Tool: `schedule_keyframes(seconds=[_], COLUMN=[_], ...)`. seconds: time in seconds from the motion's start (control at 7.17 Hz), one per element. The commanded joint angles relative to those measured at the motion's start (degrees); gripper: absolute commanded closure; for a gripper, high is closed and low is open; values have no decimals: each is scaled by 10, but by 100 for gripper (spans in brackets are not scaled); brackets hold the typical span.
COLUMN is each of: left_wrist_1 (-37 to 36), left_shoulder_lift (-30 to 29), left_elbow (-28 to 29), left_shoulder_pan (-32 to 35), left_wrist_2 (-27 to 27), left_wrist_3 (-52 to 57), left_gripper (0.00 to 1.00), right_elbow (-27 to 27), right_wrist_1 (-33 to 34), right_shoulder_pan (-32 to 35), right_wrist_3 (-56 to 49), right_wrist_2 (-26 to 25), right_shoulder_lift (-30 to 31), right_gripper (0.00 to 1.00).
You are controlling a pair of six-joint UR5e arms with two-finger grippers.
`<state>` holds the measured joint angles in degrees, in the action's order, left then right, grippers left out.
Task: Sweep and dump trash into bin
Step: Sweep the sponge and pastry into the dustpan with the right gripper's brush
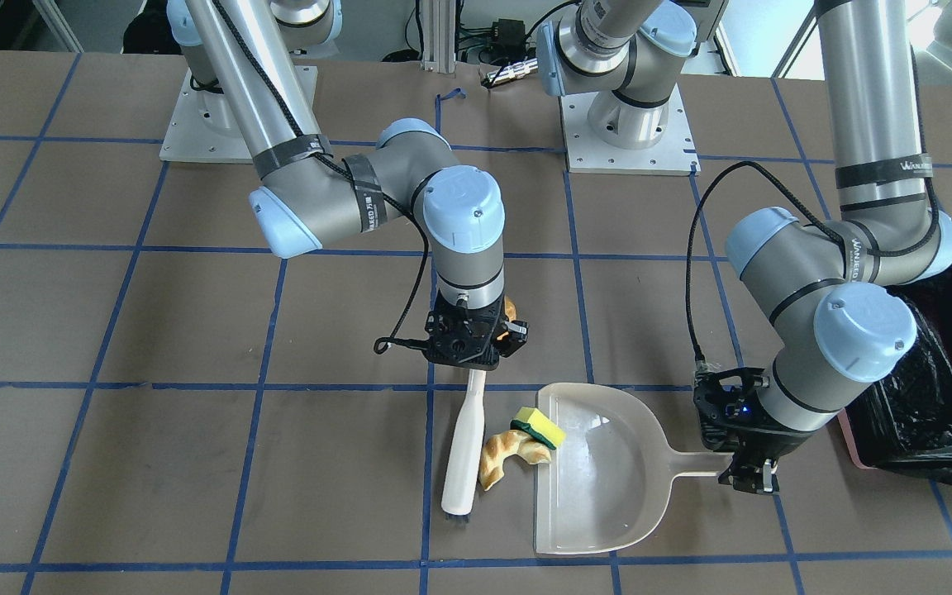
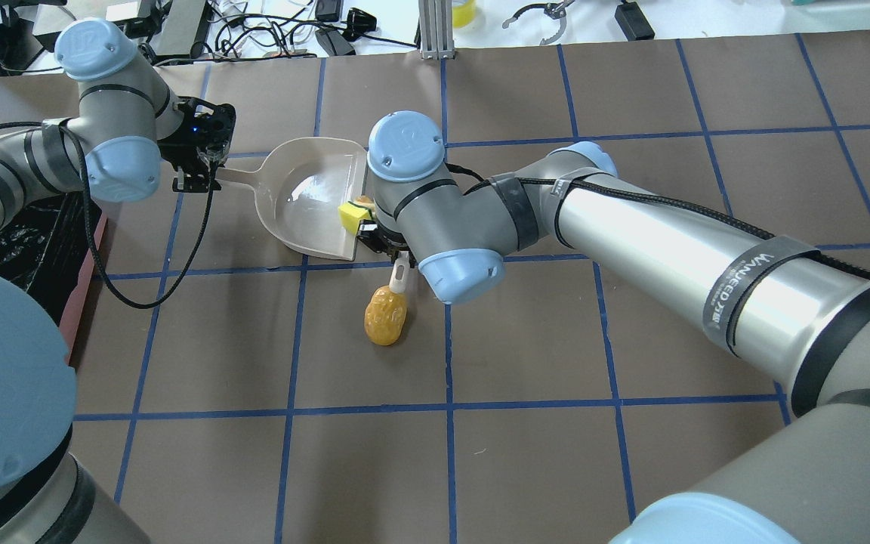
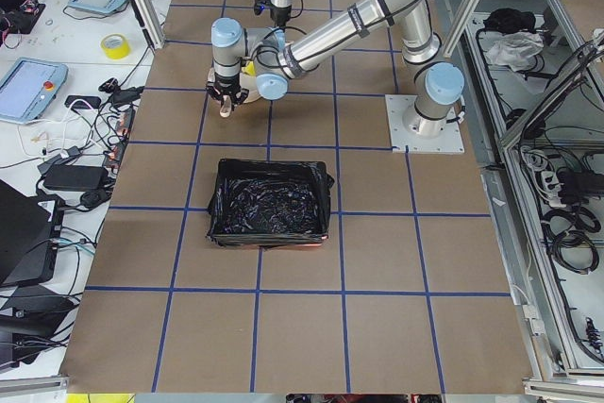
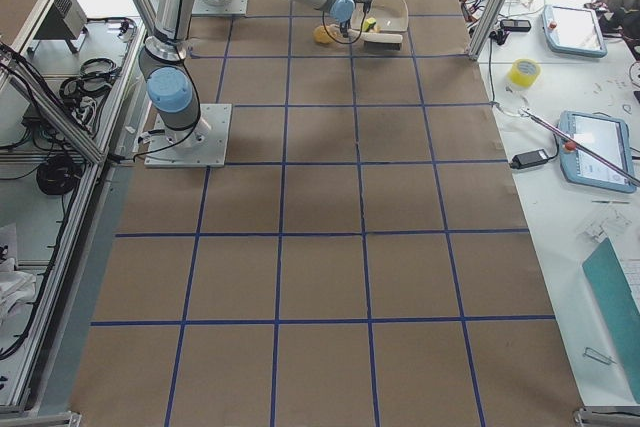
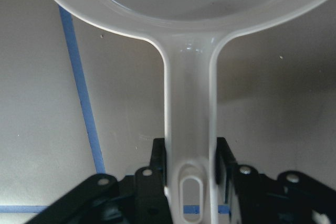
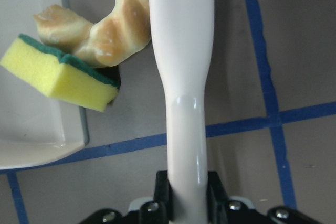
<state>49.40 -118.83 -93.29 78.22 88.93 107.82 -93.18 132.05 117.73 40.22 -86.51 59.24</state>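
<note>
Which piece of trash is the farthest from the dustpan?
The golden-brown potato lump. It lies alone, while the yellow sponge and the croissant piece sit right at the dustpan's open edge.

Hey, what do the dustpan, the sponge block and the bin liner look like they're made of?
Dustpan: likely hard plastic, smooth beige, glossy glare in its pan. Sponge block: soft-looking yellow foam, matte, with a green scouring layer. Bin liner: thin black plastic film, crinkled and shiny.
</note>
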Motion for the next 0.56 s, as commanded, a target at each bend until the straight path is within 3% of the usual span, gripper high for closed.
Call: schedule_keyframes(seconds=[0.0, 0.42], left_wrist_1=[0, 0], left_shoulder_lift=[0, 0], left_elbow=[0, 0], left_shoulder_pan=[0, 0], left_wrist_2=[0, 0], left_wrist_3=[-1, -2], left_gripper=[100, 100], right_elbow=[33, 68], right_wrist_1=[0, 0], right_shoulder_pan=[22, 44], right_wrist_3=[44, 90], right_wrist_2=[9, 41], right_shoulder_lift=[-25, -33], right_gripper=[100, 100])
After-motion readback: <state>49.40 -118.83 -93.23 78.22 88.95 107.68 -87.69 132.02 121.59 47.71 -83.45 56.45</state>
